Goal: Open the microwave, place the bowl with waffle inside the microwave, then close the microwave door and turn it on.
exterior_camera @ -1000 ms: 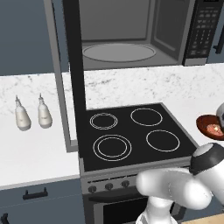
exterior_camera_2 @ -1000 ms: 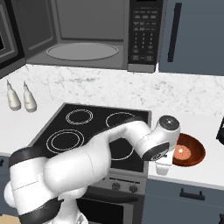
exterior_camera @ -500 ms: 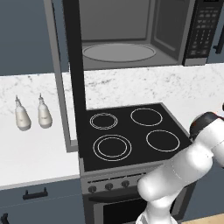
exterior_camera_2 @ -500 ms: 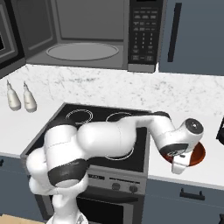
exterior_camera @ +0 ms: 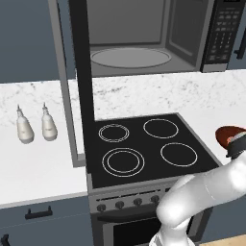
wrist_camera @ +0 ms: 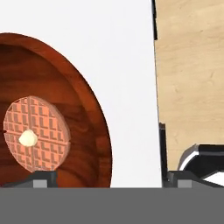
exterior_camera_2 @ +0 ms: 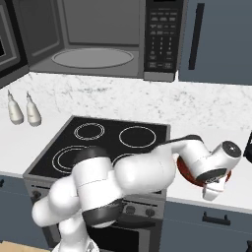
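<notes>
I see the microwave (exterior_camera: pixel 144 38) with its cavity exposed and the microwave door (exterior_camera: pixel 72 81) swung out at its nine o'clock, edge-on over the stove (exterior_camera: pixel 144 149); the bowl (wrist_camera: pixel 87 109) sits on the white counter (wrist_camera: pixel 127 65) at the stove's three o'clock, the waffle (wrist_camera: pixel 36 133) lying flat inside it; my gripper (wrist_camera: pixel 105 177) hangs over the bowl's rim, fingertips (wrist_camera: pixel 41 178) spread wide and closed on nothing; one tip lies over the bowl, the other beyond the counter edge.
</notes>
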